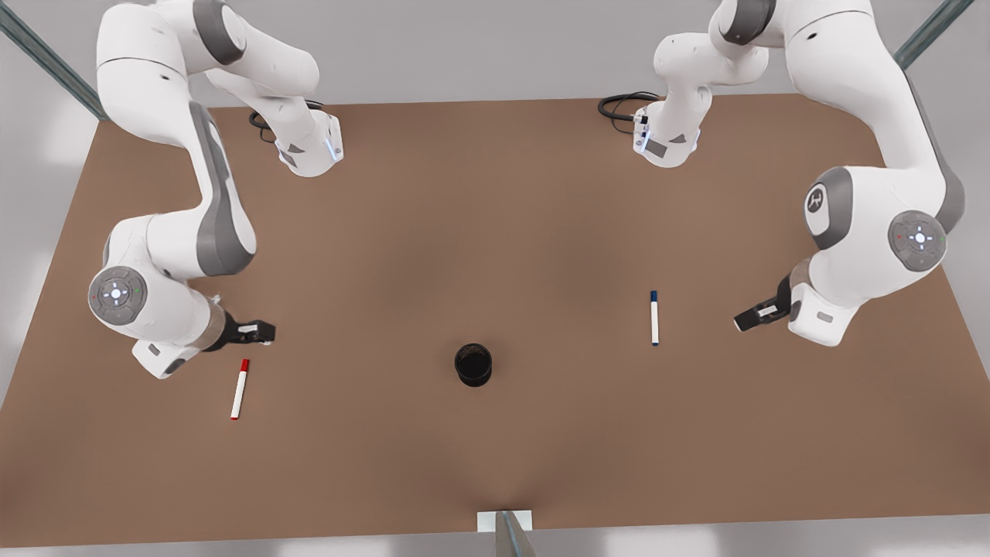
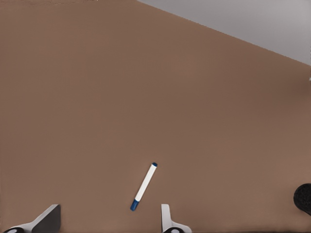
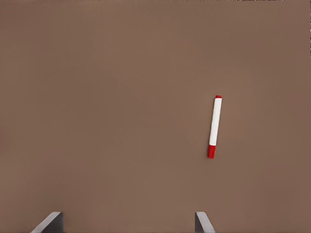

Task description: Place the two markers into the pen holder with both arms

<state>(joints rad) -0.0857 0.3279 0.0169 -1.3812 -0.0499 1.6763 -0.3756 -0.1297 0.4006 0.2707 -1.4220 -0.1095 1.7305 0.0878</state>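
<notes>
1. The blue-capped marker (image 1: 654, 318) is seen lying flat on the brown table (image 1: 495, 216), right of centre in the front view, roughly upright in the frame with its cap toward the top; it is also seen low in the left wrist view (image 2: 144, 187).
2. The left gripper (image 1: 752, 317) is placed at the right of the front view, near this marker but apart from it. Its fingers (image 2: 167, 219) are spread, nothing held.
3. The red-capped marker (image 1: 240, 389) is seen lying flat at lower left of the front view, slightly slanted, cap toward the top; it is also seen right of centre in the right wrist view (image 3: 214, 126).
4. The right gripper (image 1: 259, 332) is placed just above the red cap in the front view, not touching. Its fingers (image 3: 201, 222) are spread and empty.
5. The pen holder (image 1: 473, 364) stands upright at lower centre of the front view, between the two markers, well apart from both; nothing is seen inside.
6. Step judged: approach and grasp, neither marker lifted yet.
7. Each gripper should be centred over the white barrel, with fingers turned across the marker's long axis, then lowered before closing.
8. A mid-barrel grip is judged best, so the marker can be tilted upright for the holder.
9. Risk: a slim round barrel may roll if one finger touches first.
</notes>
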